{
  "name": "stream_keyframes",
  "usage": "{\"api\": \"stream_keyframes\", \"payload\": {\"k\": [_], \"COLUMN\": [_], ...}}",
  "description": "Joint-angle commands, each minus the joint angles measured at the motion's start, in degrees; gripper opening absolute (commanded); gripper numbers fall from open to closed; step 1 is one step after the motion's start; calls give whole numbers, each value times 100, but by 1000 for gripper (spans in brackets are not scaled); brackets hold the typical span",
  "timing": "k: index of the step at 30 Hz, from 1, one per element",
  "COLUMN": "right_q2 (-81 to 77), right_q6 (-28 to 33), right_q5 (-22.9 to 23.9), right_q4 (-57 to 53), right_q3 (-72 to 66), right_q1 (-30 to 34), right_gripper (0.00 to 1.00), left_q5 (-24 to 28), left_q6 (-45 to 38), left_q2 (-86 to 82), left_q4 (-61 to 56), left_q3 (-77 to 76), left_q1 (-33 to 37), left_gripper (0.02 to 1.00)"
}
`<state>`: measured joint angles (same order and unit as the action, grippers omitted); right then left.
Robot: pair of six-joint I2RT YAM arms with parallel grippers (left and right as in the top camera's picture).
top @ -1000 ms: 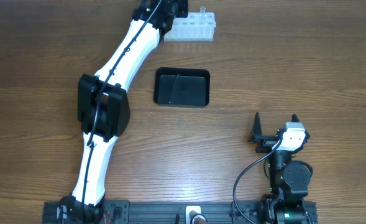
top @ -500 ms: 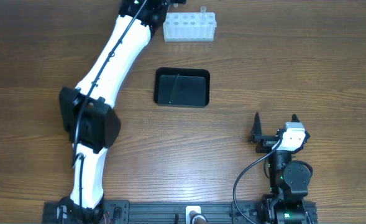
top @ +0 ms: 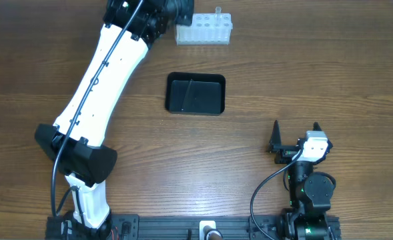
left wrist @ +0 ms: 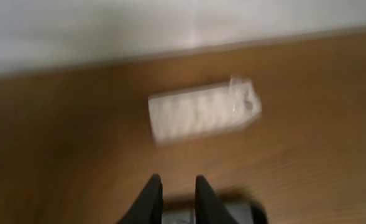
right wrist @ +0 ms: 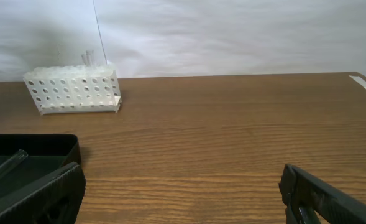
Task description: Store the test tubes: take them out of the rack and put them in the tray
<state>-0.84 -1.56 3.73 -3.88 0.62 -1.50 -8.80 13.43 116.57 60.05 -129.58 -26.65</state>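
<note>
The white test tube rack stands at the far edge of the table, with one clear test tube upright at its right end. The black tray lies nearer the middle and holds one test tube lying flat. My left gripper is raised by the rack's left end. In the left wrist view, the left gripper has the blurred rack ahead of it. My right gripper rests open and empty near its base. From there I see the rack and a corner of the tray.
The long white left arm runs diagonally across the left half of the table. A white wall rises right behind the rack. Bare wood lies to the right of the tray and rack.
The left arm's elbow has swung down and to the left. Its gripper has risen, still by the rack's left end. The right arm, rack and tray have not moved.
</note>
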Motion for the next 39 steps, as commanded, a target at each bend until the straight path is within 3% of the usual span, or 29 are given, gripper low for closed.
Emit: {"api": "stream_keyframes", "payload": {"k": [1,12,39], "right_q2": [57,57,57], "right_q6": [-55,-55,-55], "right_q5": [-26,-26,-26], "right_q4": [-20,-20,-20], "right_q3": [-31,-31,-31], "right_q1": [-31,-31,-31], "right_gripper": [993,993,993], "left_q5": [302,1228,1241], "left_q6": [319,380,376], "left_q2": [-46,566,1923], "left_q4": [763,1829,1963], "left_q3": [-50,-50,-50], "left_q1": [13,13,144], "left_gripper": [40,38,38]}}
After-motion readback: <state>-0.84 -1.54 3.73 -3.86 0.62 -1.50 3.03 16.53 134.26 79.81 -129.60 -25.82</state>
